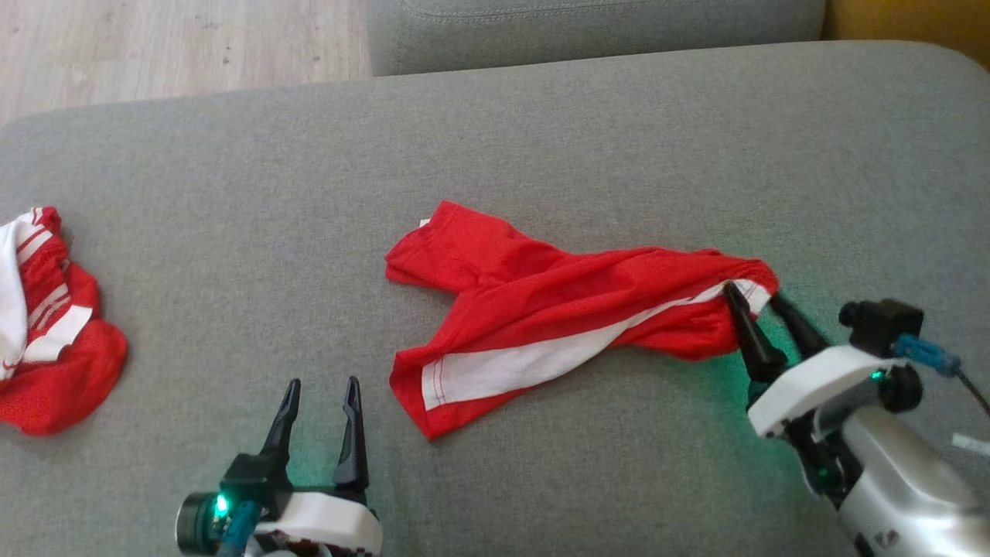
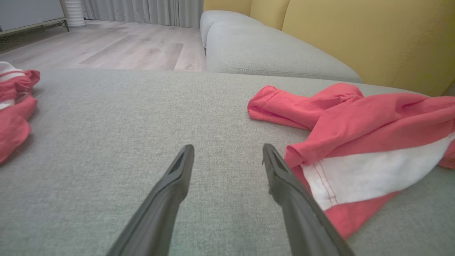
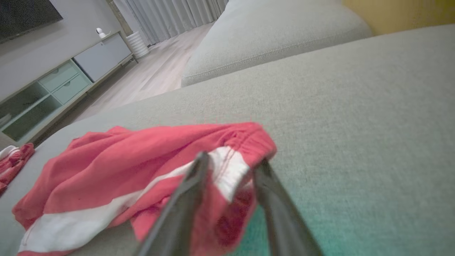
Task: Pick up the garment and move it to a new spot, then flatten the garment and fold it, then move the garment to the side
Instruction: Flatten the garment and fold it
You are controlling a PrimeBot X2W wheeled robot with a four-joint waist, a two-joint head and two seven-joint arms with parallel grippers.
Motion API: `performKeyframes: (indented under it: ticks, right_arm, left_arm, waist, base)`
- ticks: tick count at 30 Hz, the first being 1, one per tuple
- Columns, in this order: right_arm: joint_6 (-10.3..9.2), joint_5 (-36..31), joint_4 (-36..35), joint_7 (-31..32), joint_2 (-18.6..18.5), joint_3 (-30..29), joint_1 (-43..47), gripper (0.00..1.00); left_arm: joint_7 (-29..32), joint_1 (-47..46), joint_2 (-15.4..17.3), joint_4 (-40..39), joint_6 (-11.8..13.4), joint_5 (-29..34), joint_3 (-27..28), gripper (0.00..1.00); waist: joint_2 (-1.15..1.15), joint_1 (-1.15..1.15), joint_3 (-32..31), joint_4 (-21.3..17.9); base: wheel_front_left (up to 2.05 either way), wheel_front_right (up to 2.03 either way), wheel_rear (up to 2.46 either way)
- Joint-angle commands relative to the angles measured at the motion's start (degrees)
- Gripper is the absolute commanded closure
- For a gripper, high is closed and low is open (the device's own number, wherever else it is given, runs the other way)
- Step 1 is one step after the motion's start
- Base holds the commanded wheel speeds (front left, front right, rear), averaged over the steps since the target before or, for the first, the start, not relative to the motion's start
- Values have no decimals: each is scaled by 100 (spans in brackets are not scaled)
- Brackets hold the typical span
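1. The left tool (image 1: 322,381) is nearest, at the bottom of the head view, low over the grey sofa seat (image 1: 495,139), with its jaws wide and nothing between them
2. The red shorts (image 1: 541,309) lie crumpled near the middle of the seat, just to the right of that tool. In the left wrist view the hem of the near leg, with its white stripe, sits just beside the tool's right finger
3. The shorts' long axis runs left to right across the head view. The leg openings point toward the left tool and the gathered waistband is at the far right
4. The right tool (image 1: 752,292) is at that waistband end, with its jaws partly apart and the bunched red and white band between them. I cannot tell whether they pinch the cloth or only straddle it
5. Judging by this, the right arm is the one placed to lift or drag the shorts, and the left could take the near hem to spread them flat
6. The shorts are not yet flat: one leg is twisted over the other, and what lies underneath is hidden
7. The right wrist view is blurred around the fingers, so the contact there is hard to read
8. A second red and white garment (image 1: 46,333) lies well apart at the left, cut off by the edge of the head view
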Motion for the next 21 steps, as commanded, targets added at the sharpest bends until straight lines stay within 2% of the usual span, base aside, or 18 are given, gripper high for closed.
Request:
performKeyframes:
  ticks: [1,3,5,8,12,16,21]
  right_arm:
    - [-4,-115,-77,-124,-76,30,-280,0]
    - [-4,-517,250,-202,-17,-199,-397,0]
    - [-4,-954,230,-212,51,-613,-443,0]
    - [-4,-1868,-86,-214,226,-1392,-282,0]
    - [-4,-3019,-849,-216,709,-2289,171,0]
    - [-4,-3798,-1310,-216,1118,-2638,671,0]
    - [-4,-4122,-1322,-216,1399,-2748,1208,0]
  left_arm:
    - [-55,-109,25,-120,3,34,162,0]
    - [-55,-114,25,-113,26,63,199,0]
    - [-55,-102,25,-120,39,97,252,0]
    - [-55,-83,25,-152,61,165,367,0]
    - [-55,-57,25,-206,79,308,472,0]
    - [-55,-2,25,-267,142,485,537,0]
    - [-55,168,25,-292,213,548,558,0]
  waist:
    - [0,0,4,11]
    - [0,0,-8,35]
    - [0,0,-36,39]
    - [0,0,-102,37]
    - [0,0,-210,36]
    - [0,0,-350,52]
    - [0,0,-518,71]
  base:
    - [0,0,0]
    - [0,0,0]
    - [0,0,0]
    - [0,0,0]
    - [0,0,0]
    - [0,0,0]
    - [0,0,0]
